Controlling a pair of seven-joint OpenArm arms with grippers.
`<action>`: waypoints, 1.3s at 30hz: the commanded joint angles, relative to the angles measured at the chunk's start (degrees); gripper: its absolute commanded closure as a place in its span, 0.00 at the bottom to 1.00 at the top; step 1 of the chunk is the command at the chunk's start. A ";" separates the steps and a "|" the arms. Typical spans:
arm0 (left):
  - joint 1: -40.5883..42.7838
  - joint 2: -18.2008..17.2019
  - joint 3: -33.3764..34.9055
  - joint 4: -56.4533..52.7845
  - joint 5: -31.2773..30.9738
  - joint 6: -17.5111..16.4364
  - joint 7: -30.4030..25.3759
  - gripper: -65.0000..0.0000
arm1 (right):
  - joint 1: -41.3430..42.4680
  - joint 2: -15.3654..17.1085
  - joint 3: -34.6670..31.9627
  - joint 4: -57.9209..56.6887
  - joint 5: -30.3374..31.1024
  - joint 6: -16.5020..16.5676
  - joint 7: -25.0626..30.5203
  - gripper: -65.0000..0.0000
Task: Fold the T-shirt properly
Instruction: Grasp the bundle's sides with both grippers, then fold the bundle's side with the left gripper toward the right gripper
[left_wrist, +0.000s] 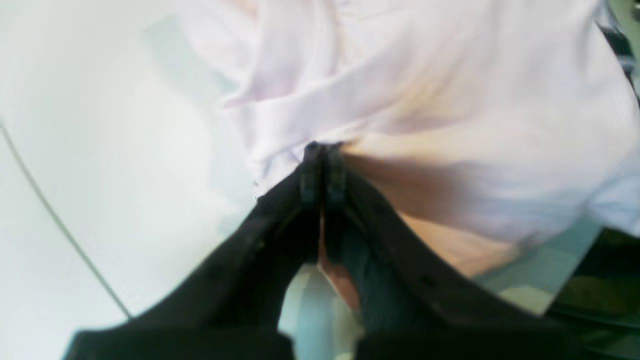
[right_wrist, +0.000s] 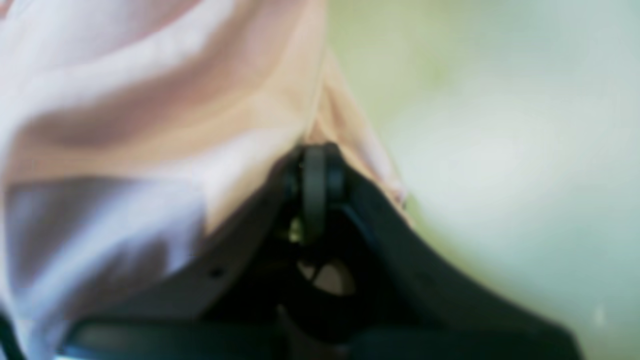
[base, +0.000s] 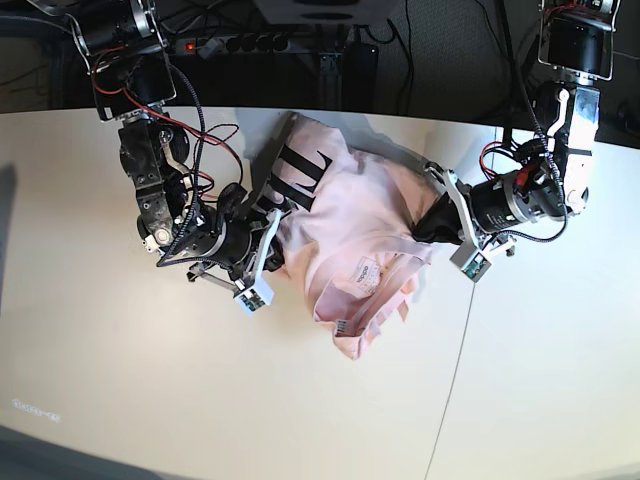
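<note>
The pale pink T-shirt (base: 350, 225) lies bunched on the white table (base: 120, 380), its long axis running from the upper left, where black lettering (base: 300, 172) shows, down to a folded end with small labels at the lower right. It stretches between the two arms. The right gripper (base: 272, 222), at the shirt's left edge in the base view, is clamped shut on a fold of fabric (right_wrist: 280, 150). The left gripper (base: 432, 222), at the opposite edge, is likewise pinched tight on the cloth (left_wrist: 325, 150). A seam in the table (base: 455, 370) runs just beside the shirt.
</note>
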 joint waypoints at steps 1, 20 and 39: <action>-1.38 -0.52 -0.37 -0.39 -0.57 -0.08 -1.42 0.98 | -0.28 0.31 0.44 1.09 0.72 -1.31 -0.90 1.00; -12.22 -0.37 -0.26 -9.16 -0.63 -0.08 -3.54 0.98 | -14.01 -2.45 1.14 13.40 3.04 -1.31 -1.09 1.00; -14.45 -2.91 -5.29 -3.69 -17.09 0.11 6.14 0.98 | -13.94 -8.28 1.14 13.70 -0.68 -1.31 -0.15 1.00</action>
